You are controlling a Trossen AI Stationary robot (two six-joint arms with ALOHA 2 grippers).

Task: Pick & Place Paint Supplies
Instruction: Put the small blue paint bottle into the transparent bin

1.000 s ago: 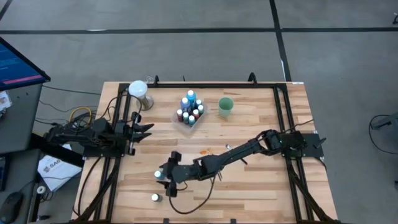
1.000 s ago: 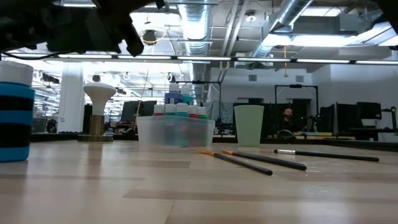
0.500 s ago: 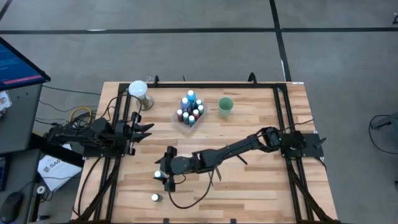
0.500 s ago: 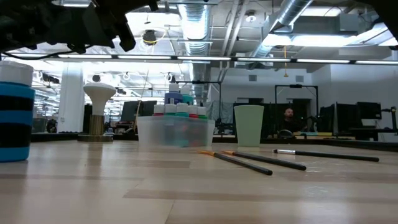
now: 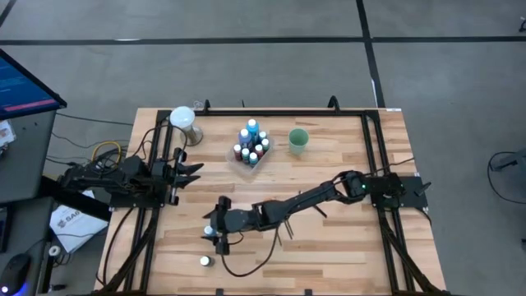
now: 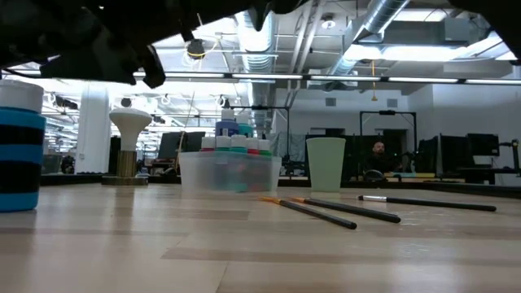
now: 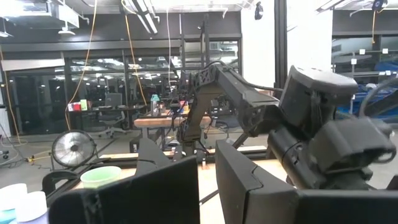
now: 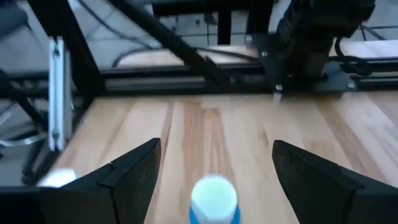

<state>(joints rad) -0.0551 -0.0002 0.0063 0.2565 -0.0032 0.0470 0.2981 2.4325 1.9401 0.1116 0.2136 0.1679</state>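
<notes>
The right gripper [image 5: 215, 232] hung low over the front left part of the table [image 5: 345, 255], its arm stretched across from the right edge. Its fingers [image 8: 124, 177] stood wide apart on either side of a small white-capped blue bottle [image 8: 214, 200], not clamped on it. In the overhead view that bottle [image 5: 209, 233] showed just beside the gripper, and a second loose bottle [image 5: 205, 261] stood near the front edge, apart from the first. Bare wood lay open to the front and right of the arm.

The left gripper [image 5: 191, 171] waited at the left edge, fingers together, holding nothing.

Toward the back, a clear tray [image 5: 251, 161] held a cluster of about eight or nine capped bottles [image 5: 251, 144], two of them taller and blue; the exact count could not be told. A green cup [image 5: 298, 141] stood just to its right, and a white lamp-shaped stand [image 5: 183, 122] at the back left corner. From table height, three thin brushes [image 6: 383, 208] lay flat on the wood, two orange-tipped [image 6: 308, 209], well apart from the tray.
</notes>
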